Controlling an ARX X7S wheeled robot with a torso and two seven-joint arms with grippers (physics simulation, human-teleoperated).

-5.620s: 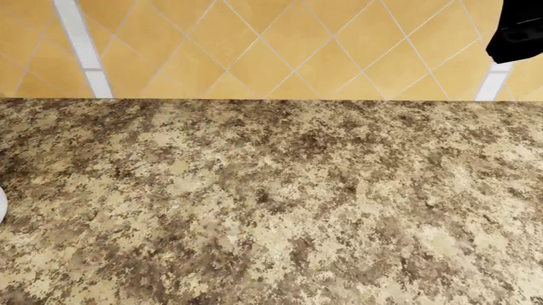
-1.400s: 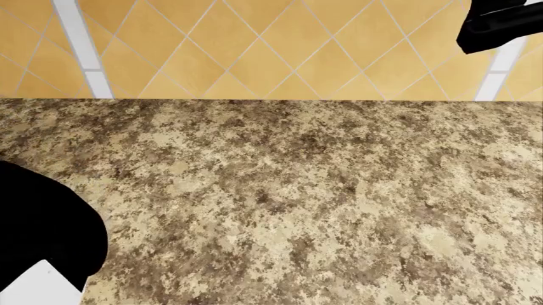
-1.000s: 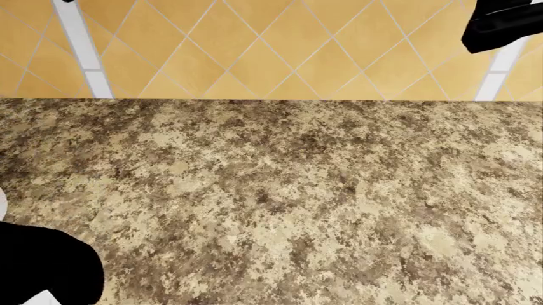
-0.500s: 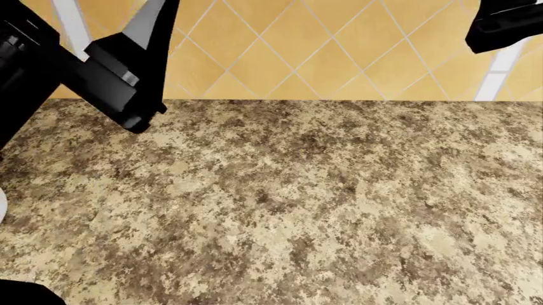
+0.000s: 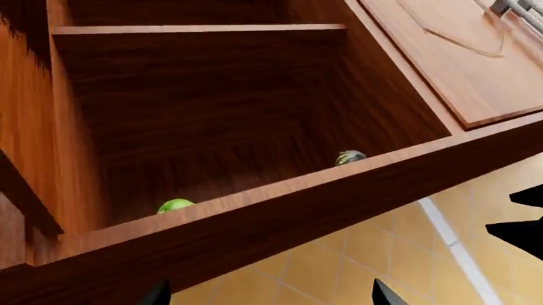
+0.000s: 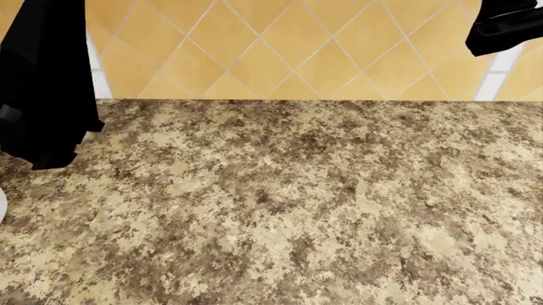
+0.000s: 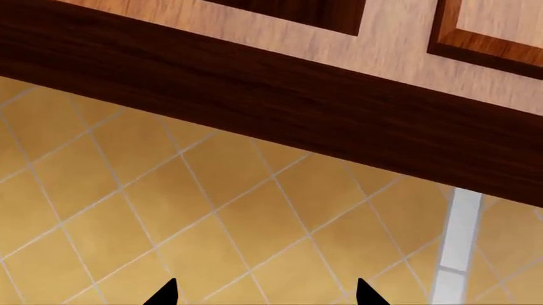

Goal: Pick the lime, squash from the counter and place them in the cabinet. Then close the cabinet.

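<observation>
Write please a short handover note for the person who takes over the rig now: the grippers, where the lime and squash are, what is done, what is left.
Left gripper: raised below the open cabinet, fingers apart, holding nothing.
Right gripper: also raised near the cabinet's underside, fingers apart, empty.
Lime: inside the cabinet on the lowest shelf, only its top shows over the front edge.
Squash: on the same shelf, apart from the lime, also mostly hidden by the edge.
Counter: neither fruit is seen on it in the head view.
Done: both items placed.
Left: close the door, which stands open.

A kitchen: granite counter point(image 6: 297, 203), tiled backsplash point(image 6: 280, 51), wooden cabinet point(image 5: 254, 210).
</observation>
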